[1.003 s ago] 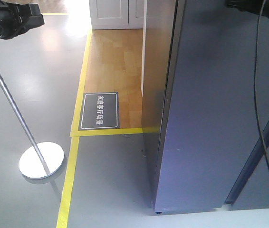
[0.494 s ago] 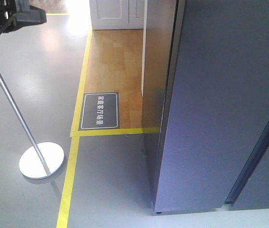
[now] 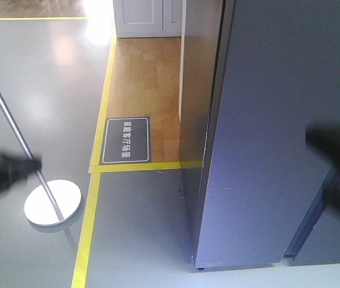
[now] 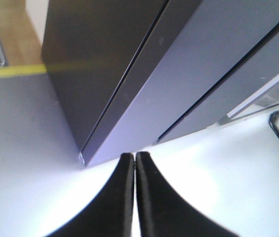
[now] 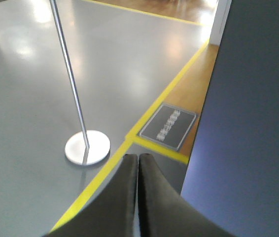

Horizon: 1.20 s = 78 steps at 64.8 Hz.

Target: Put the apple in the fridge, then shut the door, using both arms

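The apple is out of view. The dark grey fridge point(image 3: 197, 90) fills the right of the front view, and its flat grey door point(image 3: 278, 120) lies against the body with only a thin seam showing. In the left wrist view my left gripper point(image 4: 135, 155) is shut and empty, just short of the fridge's bottom corner point(image 4: 83, 157). My right gripper point(image 5: 138, 157) is also shut and empty, over the floor beside the grey door face point(image 5: 248, 123). In the front view both arms are dark blurs, the left arm point(image 3: 2, 173) low at the left edge and the right arm point(image 3: 338, 162) before the door.
A chrome pole on a round base point(image 3: 52, 203) stands on the grey floor at left. Yellow floor tape point(image 3: 89, 228) borders a wooden floor with a dark sign mat point(image 3: 125, 140). A white cabinet point(image 3: 146, 18) stands at the back.
Both arms have dropped from the top corners of the front view to its middle sides and are blurred with motion. The fridge and door look the same.
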### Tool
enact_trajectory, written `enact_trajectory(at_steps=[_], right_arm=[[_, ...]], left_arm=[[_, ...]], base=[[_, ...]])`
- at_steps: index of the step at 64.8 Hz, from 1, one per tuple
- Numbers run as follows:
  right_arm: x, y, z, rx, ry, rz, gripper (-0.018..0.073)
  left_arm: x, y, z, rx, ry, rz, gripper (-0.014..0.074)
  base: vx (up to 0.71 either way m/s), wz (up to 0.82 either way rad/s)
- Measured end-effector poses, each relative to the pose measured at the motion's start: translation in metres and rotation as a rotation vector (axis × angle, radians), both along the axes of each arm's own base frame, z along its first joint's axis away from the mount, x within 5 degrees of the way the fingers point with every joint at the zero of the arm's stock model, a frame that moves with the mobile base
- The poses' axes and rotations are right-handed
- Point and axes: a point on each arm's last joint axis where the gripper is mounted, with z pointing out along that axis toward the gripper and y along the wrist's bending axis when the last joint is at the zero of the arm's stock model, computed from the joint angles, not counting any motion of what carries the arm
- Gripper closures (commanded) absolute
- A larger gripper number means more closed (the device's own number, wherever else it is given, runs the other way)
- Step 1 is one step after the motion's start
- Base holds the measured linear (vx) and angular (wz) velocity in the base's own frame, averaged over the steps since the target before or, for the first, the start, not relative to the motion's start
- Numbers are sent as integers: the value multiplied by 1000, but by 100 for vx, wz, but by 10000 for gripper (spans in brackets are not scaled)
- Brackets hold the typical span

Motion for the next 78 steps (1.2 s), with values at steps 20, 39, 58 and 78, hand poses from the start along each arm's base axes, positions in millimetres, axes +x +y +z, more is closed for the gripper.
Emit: enact_trajectory(at_steps=[20,39,58,78], right_arm=[[-52,-6,-75,3,20,-68,563],[-57,-6,-77,20,4,-71,563],[-57,-6,-77,21,3,-72,563],[-57,-6,-77,21,3,-72,563]], left_arm=[[-79,3,-63,-71,15,113,602],[-96,-2,-47,-183,-88,97,602],[-96,-3,-44,-237,-89,102,602],[-94,1,-45,-143,-142,111,602]], base=[[0,0],[0,0],[0,0],[0,0]])
